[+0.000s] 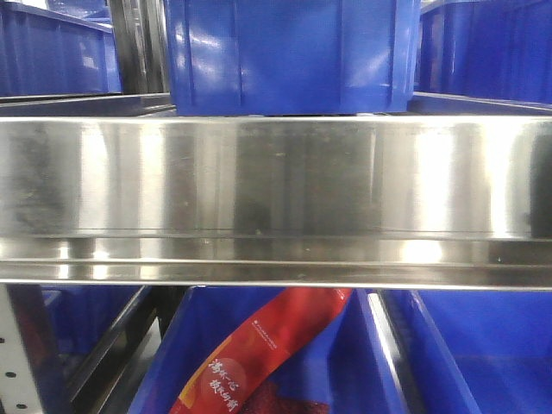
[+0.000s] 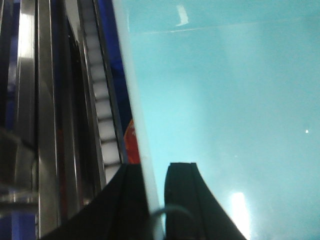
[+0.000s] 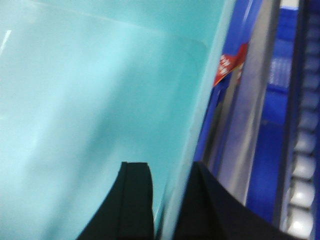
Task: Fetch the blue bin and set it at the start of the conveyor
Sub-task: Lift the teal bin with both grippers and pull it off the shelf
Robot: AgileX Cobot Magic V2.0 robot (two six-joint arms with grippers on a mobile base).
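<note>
The blue bin [image 2: 225, 100], a pale aqua tub, fills most of the left wrist view. My left gripper [image 2: 156, 167] is shut on its pale rim, one black finger inside the tub and one outside. The same bin [image 3: 100, 90] fills the left of the right wrist view. My right gripper [image 3: 170, 167] is shut on its opposite rim, again with one finger inside and one outside. The front view shows neither the bin nor the grippers. The conveyor start is out of view.
A shiny steel shelf rail [image 1: 276, 198] crosses the front view close up. Dark blue crates [image 1: 285, 52] stand above and below it; one below holds a red packet [image 1: 259, 354]. Steel rails and white rollers [image 2: 102, 110] run beside the bin; rollers also show at the right [image 3: 302, 145].
</note>
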